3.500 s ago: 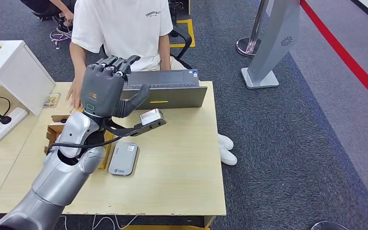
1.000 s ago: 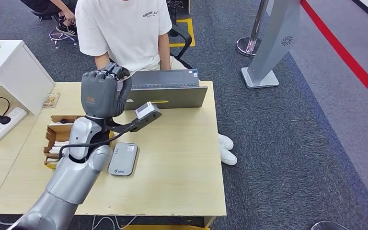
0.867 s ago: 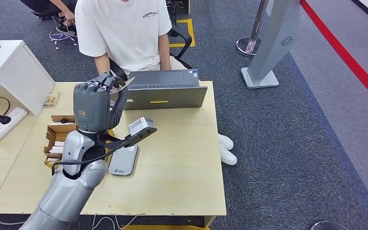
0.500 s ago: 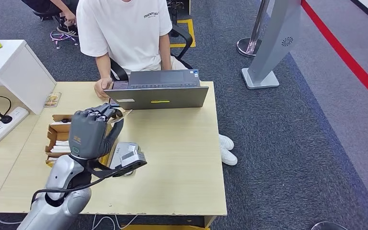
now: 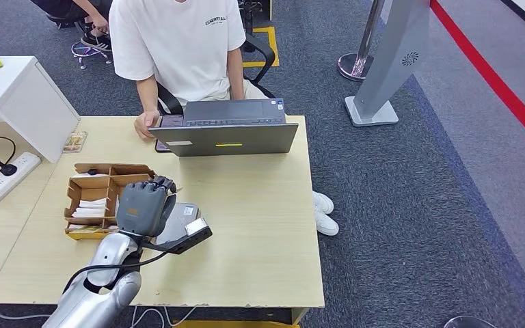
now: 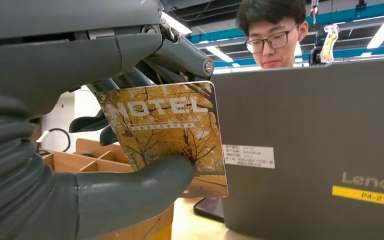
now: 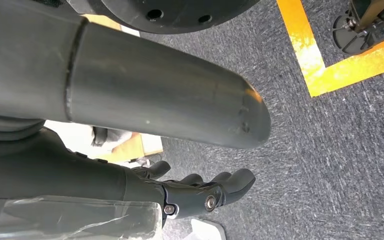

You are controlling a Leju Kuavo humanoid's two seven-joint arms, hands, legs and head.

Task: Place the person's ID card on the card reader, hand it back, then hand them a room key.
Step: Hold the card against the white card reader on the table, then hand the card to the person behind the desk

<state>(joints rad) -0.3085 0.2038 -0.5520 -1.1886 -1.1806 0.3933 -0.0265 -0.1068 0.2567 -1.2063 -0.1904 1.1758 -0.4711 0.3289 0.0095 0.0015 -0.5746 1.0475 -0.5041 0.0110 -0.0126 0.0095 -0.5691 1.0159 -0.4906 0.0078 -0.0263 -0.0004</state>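
On the worktop (image 5: 260, 225), a grey laptop (image 5: 229, 130) stands beyond the left robot hand (image 5: 143, 208), a cardboard tray (image 5: 89, 184) just beside it. That robot hand pinches a "HOTEL" card (image 6: 172, 135). The right robot hand (image 7: 200, 192) hangs with fingers loosely apart, holding nothing.

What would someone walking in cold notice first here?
Probably the robot's grey left hand, pinching a golden card printed HOTEL between thumb and fingers, low over the wooden desk beside a cardboard tray. Next, the person in a white T-shirt seated across the desk behind a grey laptop.
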